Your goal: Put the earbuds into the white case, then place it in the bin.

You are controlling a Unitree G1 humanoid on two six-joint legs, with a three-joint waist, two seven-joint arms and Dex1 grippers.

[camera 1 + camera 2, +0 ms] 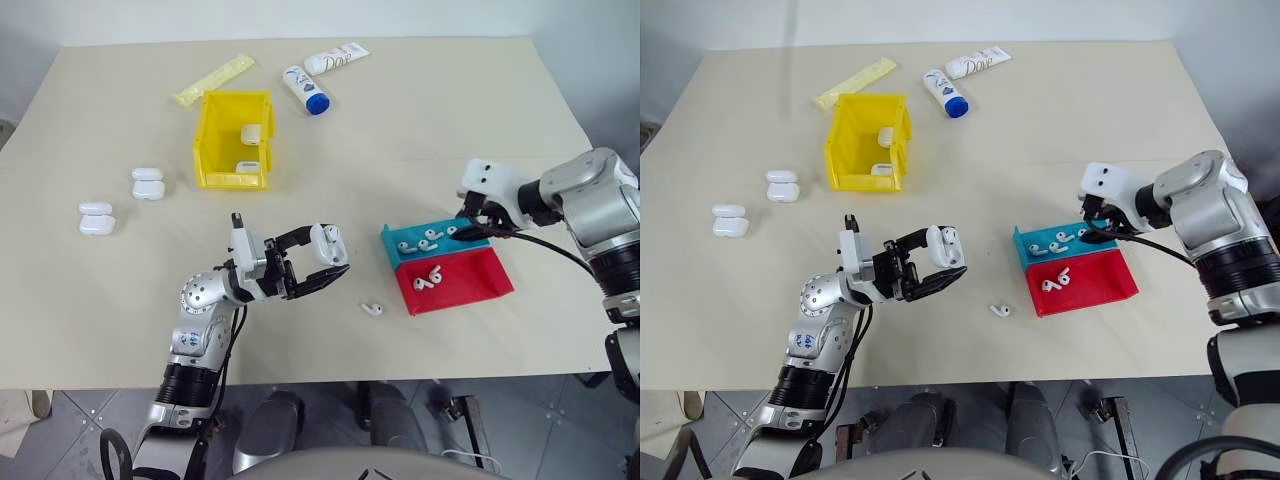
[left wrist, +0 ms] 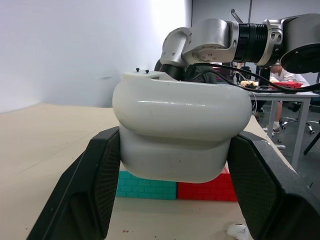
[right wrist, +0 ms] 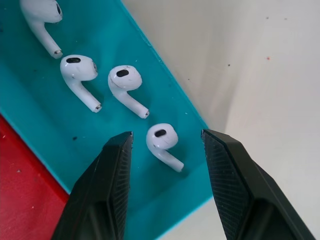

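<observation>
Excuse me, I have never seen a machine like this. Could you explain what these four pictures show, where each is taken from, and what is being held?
This is a humanoid robot with two arms, each ending in a two-fingered gripper. The two wide pictures come from cameras on its head, looking down on a beige table. The two close pictures come from cameras on its wrists.

The left gripper is shut on a white case, held above the table. The right gripper has its jaws open around one earbud in the blue tray, not yet pinching it. A red tray beside it holds more earbuds, and one loose earbud lies on the table. The yellow bin already contains cases. Spare cases and tubes lie around.
</observation>
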